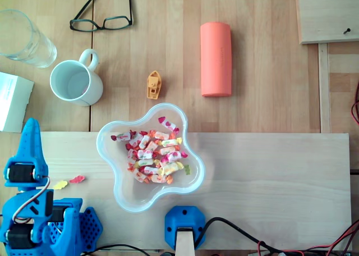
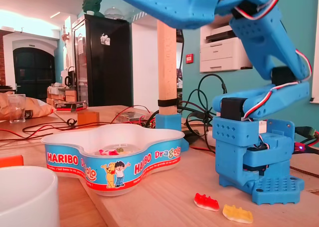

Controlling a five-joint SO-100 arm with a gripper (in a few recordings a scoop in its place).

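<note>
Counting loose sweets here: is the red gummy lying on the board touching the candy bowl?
Apart. The overhead view shows a strip of bare board between the red gummy and the bowl.

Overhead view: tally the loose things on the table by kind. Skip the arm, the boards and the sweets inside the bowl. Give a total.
Spectacles: 1
Drinking glass: 1
Mug: 1
Toy boat: 1
Orange case: 1
Bowl: 1
White box: 1
Loose gummies: 2
Total: 9
</note>
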